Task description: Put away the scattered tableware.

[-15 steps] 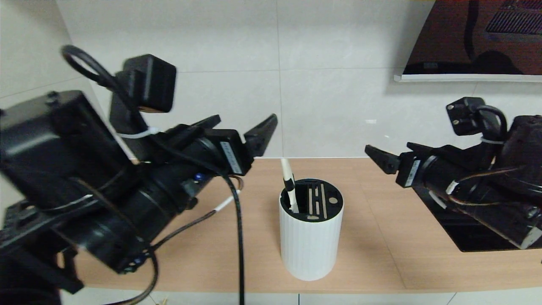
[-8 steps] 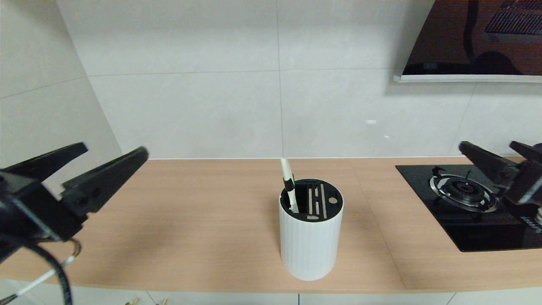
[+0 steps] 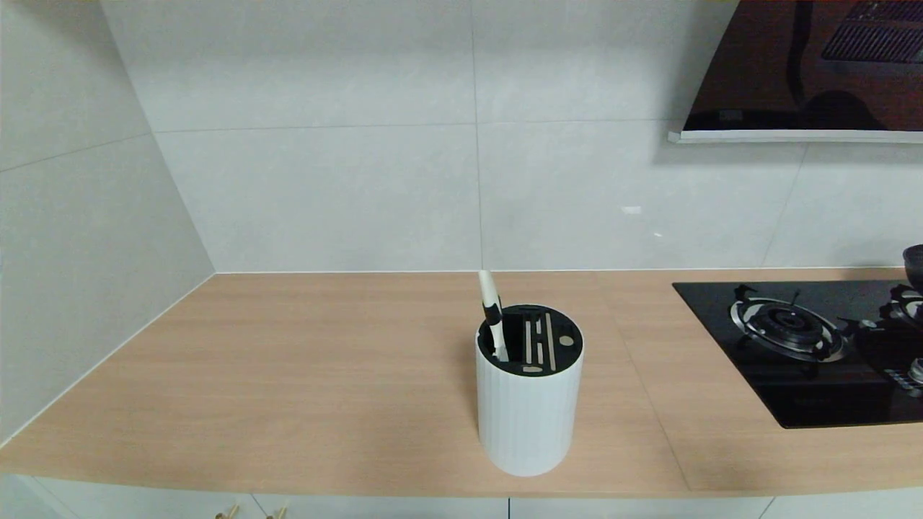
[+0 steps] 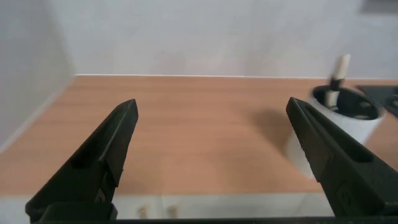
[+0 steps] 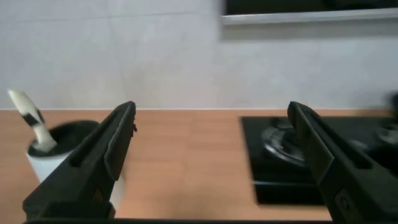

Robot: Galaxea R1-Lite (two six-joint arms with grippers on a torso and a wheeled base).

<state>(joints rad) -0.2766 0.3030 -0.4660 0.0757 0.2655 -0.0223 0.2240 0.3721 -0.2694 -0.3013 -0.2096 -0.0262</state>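
Note:
A white ribbed utensil holder point(image 3: 529, 404) with a black slotted top stands near the front edge of the wooden counter point(image 3: 324, 375). A white utensil handle point(image 3: 491, 310) with a black band sticks up out of its left side. In the left wrist view my left gripper point(image 4: 211, 109) is open and empty, pulled back off the counter's front edge, with the holder point(image 4: 339, 127) and the handle point(image 4: 337, 71) far off. In the right wrist view my right gripper point(image 5: 211, 112) is open and empty, facing the wall, with the holder point(image 5: 62, 155) and the handle point(image 5: 28, 118) to one side.
A black gas hob point(image 3: 807, 346) with metal burner rings is set into the counter at the right, also visible as the hob point(image 5: 311, 155) in the right wrist view. A dark range hood point(image 3: 807, 72) hangs above it. Tiled walls close off the back and left.
Both arms have drawn back out of the head view, left arm to the lower left, right arm to the right. The holder and utensil have not moved.

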